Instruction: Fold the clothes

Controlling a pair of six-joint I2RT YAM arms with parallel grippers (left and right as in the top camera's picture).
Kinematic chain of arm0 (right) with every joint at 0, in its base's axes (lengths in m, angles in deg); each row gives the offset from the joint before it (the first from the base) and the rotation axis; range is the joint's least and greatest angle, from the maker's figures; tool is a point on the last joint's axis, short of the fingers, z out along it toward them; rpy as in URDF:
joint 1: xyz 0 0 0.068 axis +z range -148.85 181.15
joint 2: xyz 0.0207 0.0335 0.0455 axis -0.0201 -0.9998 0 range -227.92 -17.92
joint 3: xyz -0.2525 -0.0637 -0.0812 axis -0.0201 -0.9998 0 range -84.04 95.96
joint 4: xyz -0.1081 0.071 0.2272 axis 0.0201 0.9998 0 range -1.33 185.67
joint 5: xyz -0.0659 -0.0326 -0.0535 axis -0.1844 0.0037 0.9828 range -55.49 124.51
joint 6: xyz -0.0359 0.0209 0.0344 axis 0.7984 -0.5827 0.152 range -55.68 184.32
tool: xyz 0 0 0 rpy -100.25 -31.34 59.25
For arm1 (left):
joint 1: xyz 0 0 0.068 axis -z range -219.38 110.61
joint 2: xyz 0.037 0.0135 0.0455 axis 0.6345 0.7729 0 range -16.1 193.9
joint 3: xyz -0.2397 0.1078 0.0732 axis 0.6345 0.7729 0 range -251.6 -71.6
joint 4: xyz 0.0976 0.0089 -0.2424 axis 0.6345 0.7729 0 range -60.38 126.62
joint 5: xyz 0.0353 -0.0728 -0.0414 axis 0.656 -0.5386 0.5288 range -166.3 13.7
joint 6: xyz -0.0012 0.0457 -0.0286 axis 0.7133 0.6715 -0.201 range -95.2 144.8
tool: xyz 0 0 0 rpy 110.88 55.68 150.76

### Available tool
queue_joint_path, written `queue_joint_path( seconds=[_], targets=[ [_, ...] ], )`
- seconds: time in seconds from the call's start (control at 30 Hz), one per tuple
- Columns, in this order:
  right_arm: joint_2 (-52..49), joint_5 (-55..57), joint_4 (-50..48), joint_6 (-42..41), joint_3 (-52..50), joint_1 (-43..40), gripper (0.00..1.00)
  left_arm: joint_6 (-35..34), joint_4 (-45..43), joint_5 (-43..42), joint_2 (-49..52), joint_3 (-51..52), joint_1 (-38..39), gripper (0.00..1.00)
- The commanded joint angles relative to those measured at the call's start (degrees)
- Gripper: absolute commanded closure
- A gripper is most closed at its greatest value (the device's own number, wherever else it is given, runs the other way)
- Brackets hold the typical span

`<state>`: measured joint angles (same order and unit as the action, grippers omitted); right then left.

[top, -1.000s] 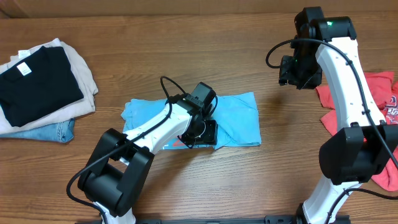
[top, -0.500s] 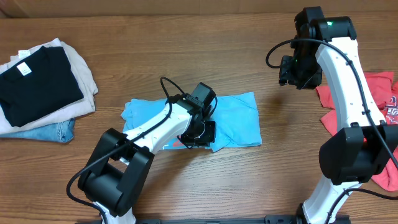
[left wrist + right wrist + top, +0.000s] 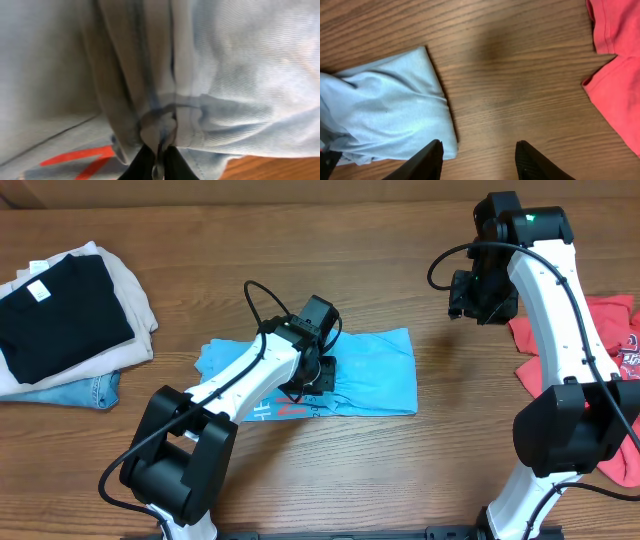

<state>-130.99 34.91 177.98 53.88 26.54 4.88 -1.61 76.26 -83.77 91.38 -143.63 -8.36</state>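
Observation:
The light blue T-shirt (image 3: pixel 372 370) lies folded into a strip in the middle of the table, its red-orange lettering (image 3: pixel 290 409) showing at the near edge. My left gripper (image 3: pixel 313 372) is shut on a bunched fold of that blue cloth (image 3: pixel 159 131), which fills the left wrist view. The red T-shirt (image 3: pixel 618 340) lies crumpled at the right edge, partly behind the right arm. My right gripper (image 3: pixel 478 290) hangs high over bare wood between the two shirts, open and empty, its fingertips (image 3: pixel 434 150) wide apart with the blue shirt's corner (image 3: pixel 422 100) below left.
A stack of folded clothes (image 3: pixel 62 315) sits at the far left: a black shirt on top of beige cloth and denim. Bare wooden table (image 3: pixel 470 430) lies between the blue shirt and the red one.
My left gripper closed on the blue shirt's near edge and drew it up and back, away from the near side. The red-orange lettering now shows. The right arm has not moved.

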Motion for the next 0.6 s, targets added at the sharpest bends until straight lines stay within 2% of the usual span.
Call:
queue_joint_path(
  seconds=[0.0,0.07,0.17,0.27,0.43,0.5,0.57],
  targets=[
    [0.4,-0.1,0.4,0.5,0.8,-0.2,0.49,1.1,0.5,3.4,-1.1,-0.9,-0.1,0.80],
    [0.3,-0.1,0.7,0.5,0.8,-0.2,0.49,1.1,0.9,3.4,-1.1,-0.9,-0.1,0.67],
    [0.3,-0.1,0.6,0.5,0.8,-0.2,0.49,1.2,1.2,3.4,-1.1,-0.9,-0.1,0.67],
    [0.3,-0.1,0.7,0.5,0.8,-0.2,0.49,1.1,2.7,3.4,-1.6,-1.3,-0.9,0.73],
    [0.3,-0.1,0.7,0.9,0.8,-0.2,0.49,1.2,7.4,3.7,-5.0,-4.1,-4.3,0.74],
    [0.3,-0.1,0.9,0.9,0.8,-0.2,0.48,1.2,9.0,4.6,-7.2,-5.3,-6.4,0.72],
    [0.3,-0.1,0.9,1.0,0.8,-0.2,0.48,1.2,10.7,6.2,-9.5,-6.2,-8.9,0.64]
  ],
)
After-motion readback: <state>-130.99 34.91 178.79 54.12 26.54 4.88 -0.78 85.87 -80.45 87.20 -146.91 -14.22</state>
